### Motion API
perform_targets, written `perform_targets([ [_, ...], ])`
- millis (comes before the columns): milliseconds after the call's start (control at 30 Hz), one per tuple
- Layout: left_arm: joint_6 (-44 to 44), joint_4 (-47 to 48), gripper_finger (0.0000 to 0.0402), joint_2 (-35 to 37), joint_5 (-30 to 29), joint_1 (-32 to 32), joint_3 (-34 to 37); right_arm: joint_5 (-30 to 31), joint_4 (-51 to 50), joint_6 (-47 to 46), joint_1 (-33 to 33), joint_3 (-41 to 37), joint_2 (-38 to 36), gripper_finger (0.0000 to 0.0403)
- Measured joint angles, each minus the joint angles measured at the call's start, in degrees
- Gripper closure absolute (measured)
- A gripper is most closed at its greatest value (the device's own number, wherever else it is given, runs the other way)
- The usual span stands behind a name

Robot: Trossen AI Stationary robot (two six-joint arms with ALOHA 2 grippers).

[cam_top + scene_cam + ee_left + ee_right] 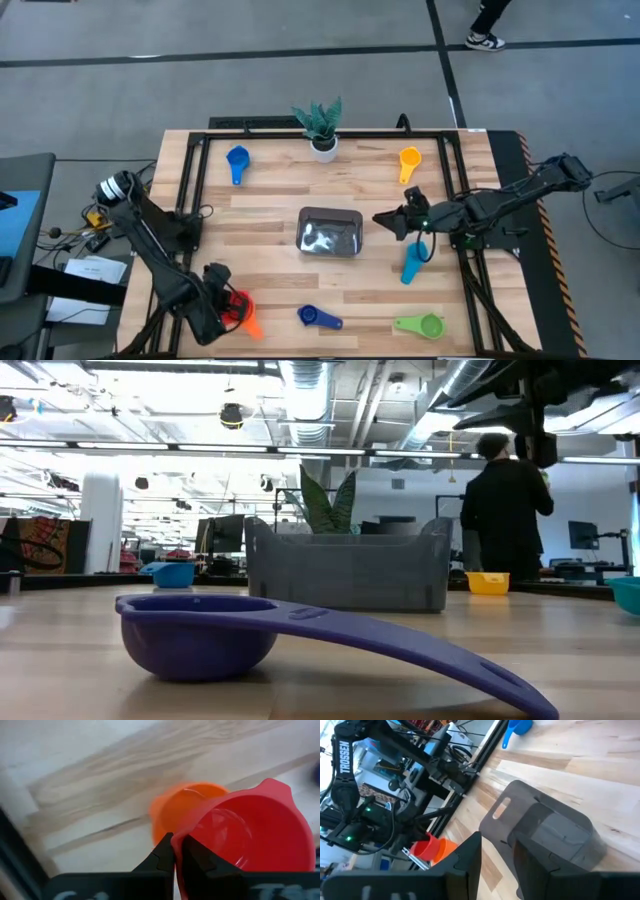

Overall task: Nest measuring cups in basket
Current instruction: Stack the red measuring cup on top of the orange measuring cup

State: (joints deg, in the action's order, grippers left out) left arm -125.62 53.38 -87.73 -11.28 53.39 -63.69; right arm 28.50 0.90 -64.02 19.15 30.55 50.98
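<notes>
My left gripper (226, 305) is at the table's near left corner, shut on the red cup (250, 832). The orange cup (182, 810) lies below the red one. My right gripper (497, 865) is open and hovers off the right end of the dark grey basket (330, 232), touching nothing. On the table rest the blue cup (237, 160), the yellow cup (408, 160), the light blue cup (413, 262), the dark blue cup (200, 632) and the green cup (422, 325). My left gripper pinches the red cup's wall at its rim (179, 837). One finger (200, 865) is inside the bowl and the other (161, 857) is outside. The bowl's mouth faces the wrist camera. Whether the red cup touches the orange cup or the table, I cannot tell.
A white pot with a green plant (320, 125) stands at the far edge, behind the basket. Black frame rails (195, 180) run along the table's left, right and far sides. A person (505, 510) stands in the room beyond the table.
</notes>
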Motion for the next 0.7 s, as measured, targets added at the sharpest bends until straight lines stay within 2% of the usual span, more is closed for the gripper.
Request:
perform_targets([
  [267,-0.3,-1.1,0.0399,-4.8,1.0,0.3,-1.0,4.6,-0.4,0.0,4.0,0.0,0.0,0.0269],
  [500,-0.3,0.3,0.0395,-5.1,1.1,0.0,-1.0,7.8,0.2,0.0,6.9,0.0,0.0,0.027],
  [700,-0.5,0.4,0.0386,-5.1,2.6,0.0,-1.0,8.1,0.3,0.1,7.4,0.0,0.0,0.0262],
])
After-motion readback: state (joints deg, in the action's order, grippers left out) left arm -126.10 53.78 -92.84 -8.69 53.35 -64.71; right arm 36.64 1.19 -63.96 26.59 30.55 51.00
